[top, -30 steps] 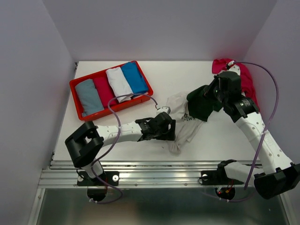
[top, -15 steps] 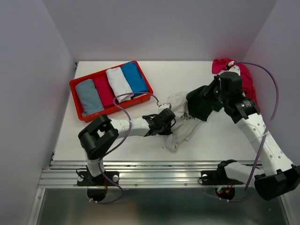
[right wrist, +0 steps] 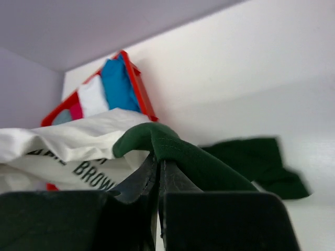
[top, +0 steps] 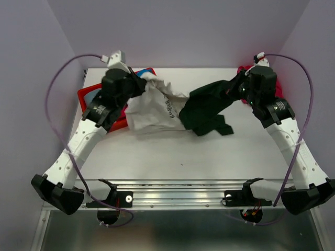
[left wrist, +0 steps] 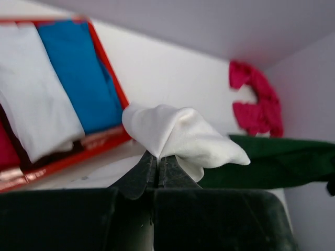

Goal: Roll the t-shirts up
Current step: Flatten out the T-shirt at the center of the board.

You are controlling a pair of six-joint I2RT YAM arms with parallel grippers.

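Presently found the white t-shirt with dark green sleeves (top: 157,107) strung above the far half of the counter (top: 209,157), sagging mid-span, lower cloth trailing down. Noted the left pincer (left wrist: 157,159) clamped on a white fold near the far left corner, above the red tray (top: 82,99). Noted the right pincer (right wrist: 158,162) nipping green cloth toward the far right corner. Logged a magenta t-shirt (left wrist: 256,102) heaped in that corner. Judged light, limp, quick to bunch. Recommend gripping hem or shoulder corners, pulled taut.

Soft, even light falls from above. The white desk (top: 209,151) is bright without glare; a faint shadow lies under the white t-shirt (top: 152,107) toward the far left corner. In the wrist views the left gripper (left wrist: 157,158) and right gripper (right wrist: 158,161) are dark and out of focus.
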